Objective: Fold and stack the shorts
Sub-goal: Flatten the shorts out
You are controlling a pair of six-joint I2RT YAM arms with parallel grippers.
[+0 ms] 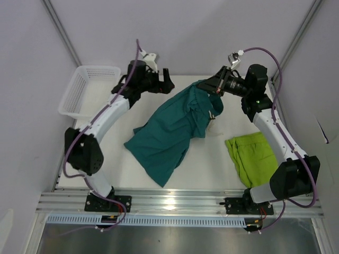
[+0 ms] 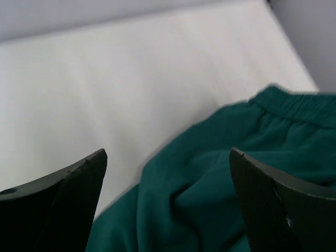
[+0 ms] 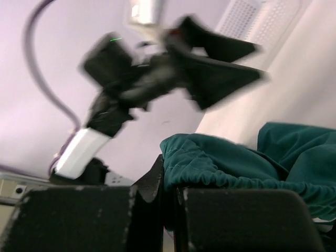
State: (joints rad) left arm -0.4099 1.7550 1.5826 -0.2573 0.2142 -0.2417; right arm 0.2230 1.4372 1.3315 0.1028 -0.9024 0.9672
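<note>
Right gripper [image 1: 216, 88] is clenched on the waistband of the dark teal shorts [image 1: 168, 135], holding that edge up at the far right of the table [image 1: 212, 172], legs trailing toward the near left. Left gripper [image 1: 167, 80] hangs released, jaws wide and empty, just beside the fabric's far edge. Lime green shorts [image 1: 251, 157] lie near right, white mesh basket [image 1: 79, 90] far left.

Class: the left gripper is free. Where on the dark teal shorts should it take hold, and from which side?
Probably the gathered waistband of the dark teal shorts, coming in from the left. That thick elastic edge lies to the right of the open left gripper, and the right gripper pinches the same band farther along, holding it raised.
</note>
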